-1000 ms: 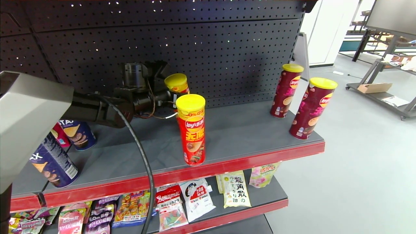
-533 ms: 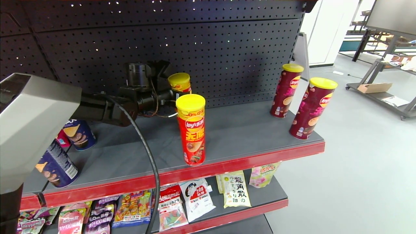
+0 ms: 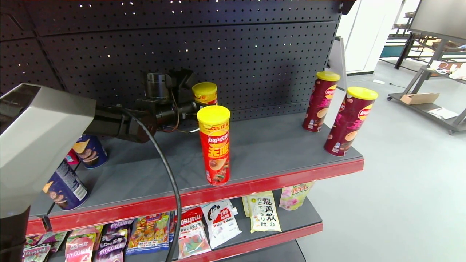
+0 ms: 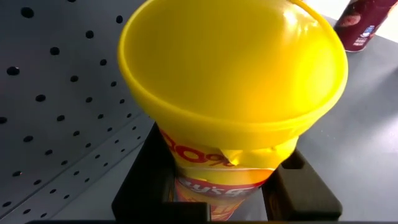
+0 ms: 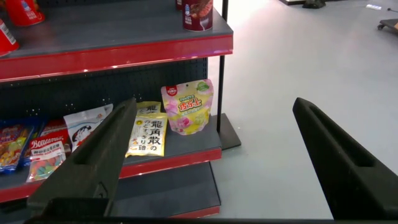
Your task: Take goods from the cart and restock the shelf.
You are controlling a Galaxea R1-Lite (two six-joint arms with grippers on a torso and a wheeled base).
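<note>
A red chip can with a yellow lid [image 3: 205, 92] is held near the back of the grey shelf [image 3: 269, 153], close to the pegboard. My left gripper [image 3: 198, 106] is shut on its body below the lid. In the left wrist view the same can [image 4: 233, 81] stands between the black fingers [image 4: 142, 186] of the left gripper [image 4: 224, 196]. A second, matching red can [image 3: 214, 145] stands upright nearer the shelf's front edge, just in front of the held one. My right gripper [image 5: 217, 162] hangs open with nothing in it, low in front of the lower shelves.
Two dark red cans [image 3: 321, 101] [image 3: 349, 122] stand at the shelf's right end. Blue cans [image 3: 65, 185] [image 3: 89, 149] stand at the left. Snack bags [image 3: 262, 213] lie on the lower shelf. The pegboard [image 3: 255, 62] backs the shelf. Open grey floor [image 3: 400, 182] lies to the right.
My left arm has carried the held can a little to the right along the back of the shelf. The other cans have stayed put.
</note>
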